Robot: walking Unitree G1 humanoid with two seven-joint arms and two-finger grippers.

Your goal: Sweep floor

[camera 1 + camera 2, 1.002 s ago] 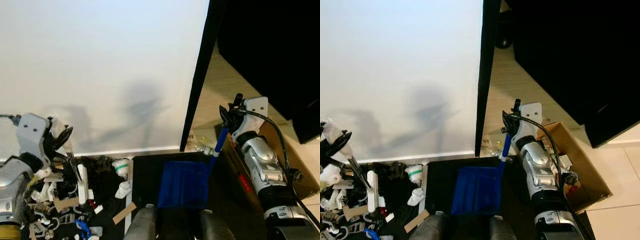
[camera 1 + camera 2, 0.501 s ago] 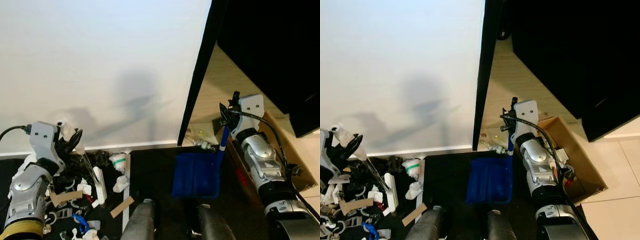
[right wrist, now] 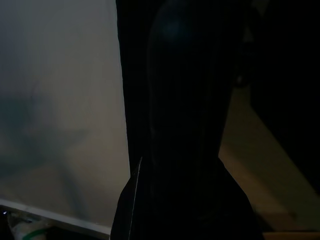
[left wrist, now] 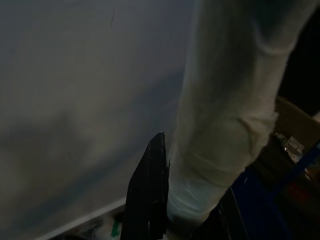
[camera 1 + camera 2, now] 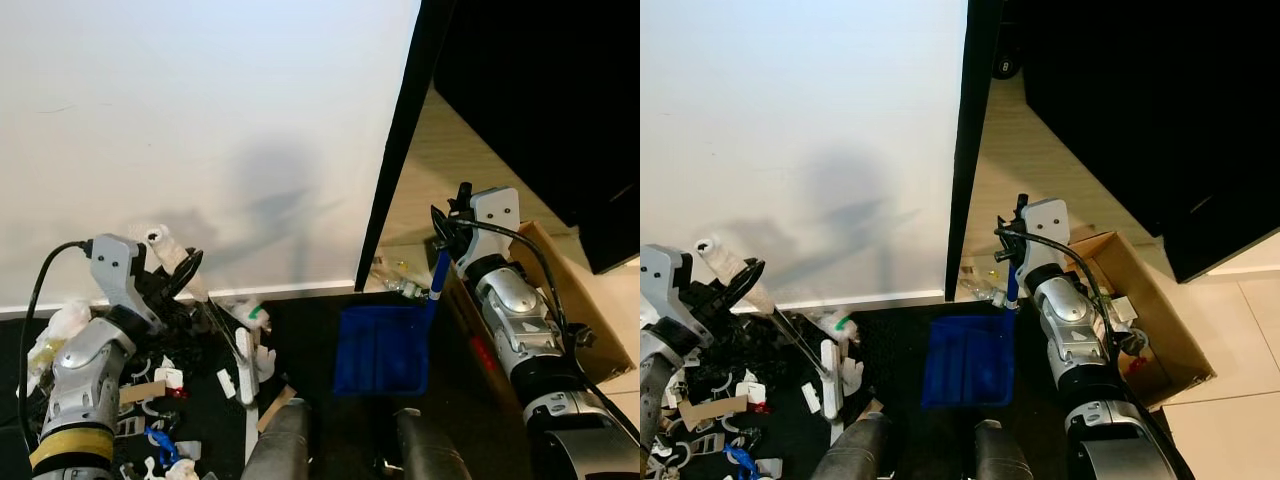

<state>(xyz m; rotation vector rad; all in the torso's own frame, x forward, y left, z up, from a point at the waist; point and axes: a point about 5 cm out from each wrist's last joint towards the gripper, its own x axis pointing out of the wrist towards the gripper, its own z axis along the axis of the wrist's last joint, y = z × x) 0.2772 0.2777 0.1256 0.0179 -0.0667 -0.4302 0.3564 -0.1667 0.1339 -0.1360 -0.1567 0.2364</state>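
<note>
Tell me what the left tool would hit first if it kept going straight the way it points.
Probably the white wall. The left tool, shut on the broom handle, points forward and slightly down at it, with nothing between in the left wrist view; depth is unclear.

Head views are bright and mostly sharp. The white wall (image 5: 200, 120) is evenly lit and carries soft grey shadows of my arms above its skirting; right of it a black panel (image 5: 1120, 90) shows no detail. Both my wrist views are dim, close objects blurred.
</note>
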